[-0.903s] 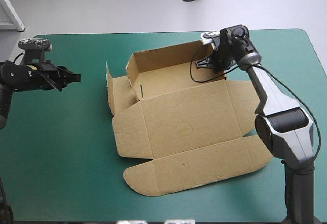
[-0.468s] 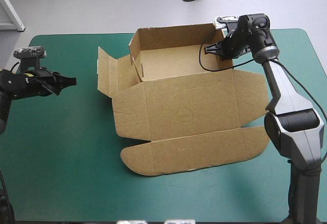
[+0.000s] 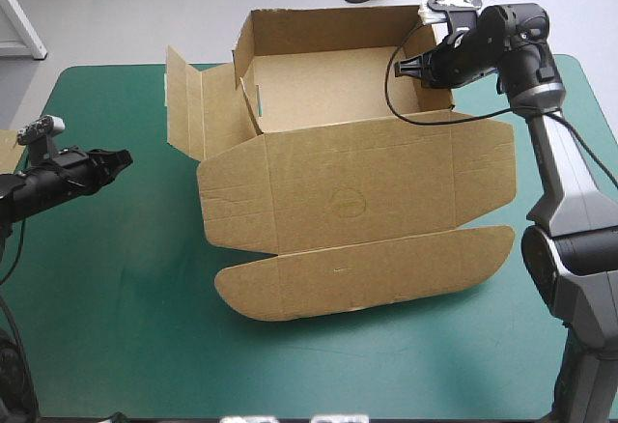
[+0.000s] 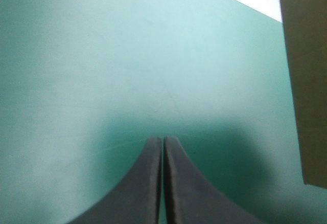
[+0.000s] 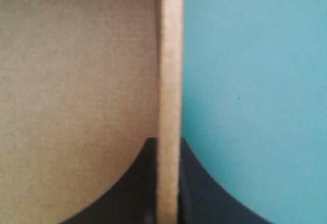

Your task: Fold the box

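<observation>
Several walls up; right gripper (image 3: 413,64) fingers (image 5: 127,183) pinch box (image 3: 357,201) right wall, steadying. left gripper (image 3: 118,159) clenched, empty. Next, likely: fold side flap (image 3: 185,104) inward.

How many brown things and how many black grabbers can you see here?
Teal-green table: 1
Brown box: 1
Brown edge of more board at the table's left edge: 1
Black grippers: 2, the left gripper and the right gripper
Total: 5

Got the left hand (image 3: 122,158) pinched fully shut, held low, reaching in from the left. Got the right hand (image 3: 402,67) clamped on the box (image 3: 357,201) wall, stretched far forward, wrist turned inward.
</observation>
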### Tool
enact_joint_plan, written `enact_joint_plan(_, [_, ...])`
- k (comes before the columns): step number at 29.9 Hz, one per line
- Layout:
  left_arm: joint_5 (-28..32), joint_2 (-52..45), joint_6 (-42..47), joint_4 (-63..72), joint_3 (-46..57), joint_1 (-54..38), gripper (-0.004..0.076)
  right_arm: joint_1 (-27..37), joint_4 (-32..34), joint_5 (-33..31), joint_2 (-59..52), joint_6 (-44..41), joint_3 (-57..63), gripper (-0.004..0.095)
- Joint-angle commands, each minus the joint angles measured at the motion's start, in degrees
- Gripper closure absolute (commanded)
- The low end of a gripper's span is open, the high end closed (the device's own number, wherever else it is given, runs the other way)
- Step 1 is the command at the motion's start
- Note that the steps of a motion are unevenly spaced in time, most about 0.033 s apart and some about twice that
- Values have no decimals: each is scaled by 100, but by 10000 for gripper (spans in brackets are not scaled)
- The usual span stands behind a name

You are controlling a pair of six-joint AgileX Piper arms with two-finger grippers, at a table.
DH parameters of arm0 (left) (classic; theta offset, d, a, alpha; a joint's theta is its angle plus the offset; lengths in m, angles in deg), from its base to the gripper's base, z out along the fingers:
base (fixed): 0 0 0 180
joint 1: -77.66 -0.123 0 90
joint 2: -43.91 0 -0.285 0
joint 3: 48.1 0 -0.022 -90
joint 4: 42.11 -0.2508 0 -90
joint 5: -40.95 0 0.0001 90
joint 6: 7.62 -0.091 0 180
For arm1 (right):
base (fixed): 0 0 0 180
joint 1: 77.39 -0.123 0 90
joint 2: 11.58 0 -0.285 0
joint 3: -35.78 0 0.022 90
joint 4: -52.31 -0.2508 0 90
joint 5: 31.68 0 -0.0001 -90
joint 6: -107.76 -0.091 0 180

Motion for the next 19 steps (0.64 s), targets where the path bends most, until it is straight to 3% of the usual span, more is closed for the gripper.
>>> enact_joint_plan(1, [-588,228,-746,1442,-129,-23,734,44,-248,-42,-606,-23,-190,927])
enact_joint_plan(6, [-1451,917,-1403,2588,-129,-23,734,44,-384,-42,-778,-45,-181,927])
enact_joint_plan(10, [-2479,1400,-1778,3364,-129,-23,734,44,-549,-42,-799,-34,-181,927])
enact_joint_plan(19, [-2923,1622,-1875,3743,-333,123,734,33,-770,-42,-799,-34,-170,926])
